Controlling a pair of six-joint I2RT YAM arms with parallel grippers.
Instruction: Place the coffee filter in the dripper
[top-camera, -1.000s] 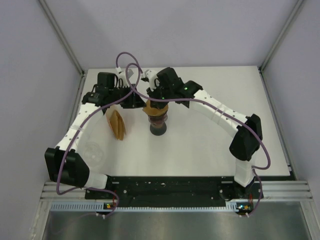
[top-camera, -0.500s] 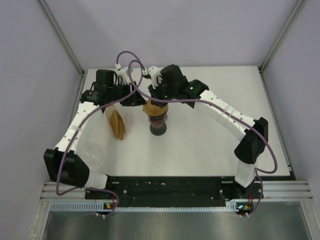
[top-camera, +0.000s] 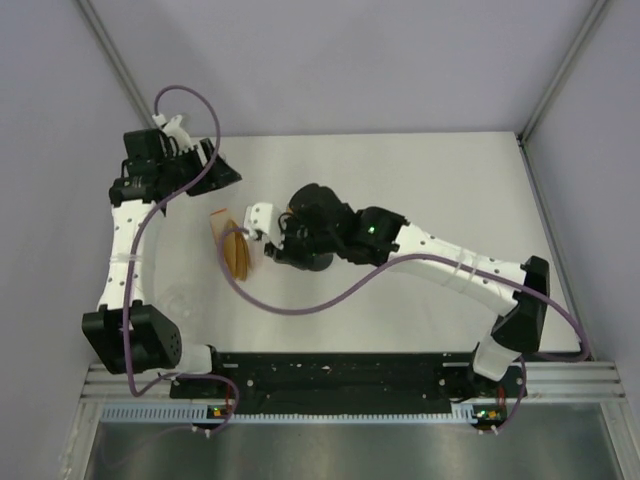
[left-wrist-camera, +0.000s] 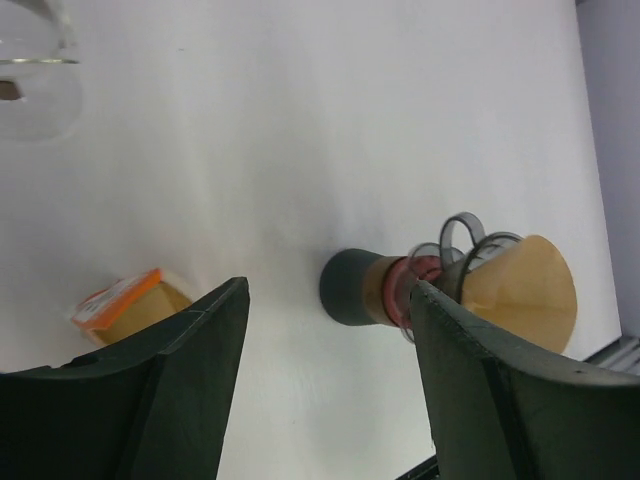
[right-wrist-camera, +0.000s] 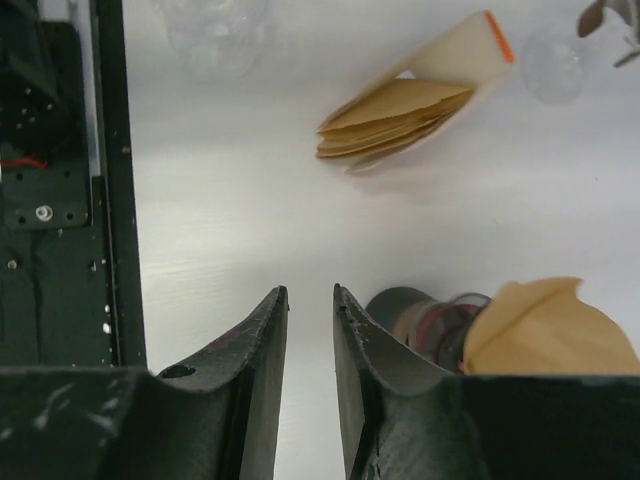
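The left end effector (left-wrist-camera: 328, 292) hangs high over the far left of the counter (top-camera: 430, 190). Its jaws are spread wide with nothing between them, so it has no part in this step. Right of it, the pack of spare filters (top-camera: 237, 256) lies on its side, well apart from that arm.

Next comes the right end effector (right-wrist-camera: 310, 295), high over the middle of the counter. Its fingers (right-wrist-camera: 255, 380) are parted by a narrow gap and pinch nothing.

Just to its right stands the dripper (left-wrist-camera: 352, 288), and the filter (left-wrist-camera: 525, 295) sits as a brown cone in its wire top, so the placing looks as good as done. From above, the right wrist hides both.

What remains, as I judge it, is a clean retreat. The jaws should stay clear of the cone as the arm moves, because the paper is light and would follow any finger that brushes it. The arm should leave upward, not sideways across the dripper. The cone's rim looks uneven in the right wrist view, so I would check that it sits level. The pack is near enough to be nudged.
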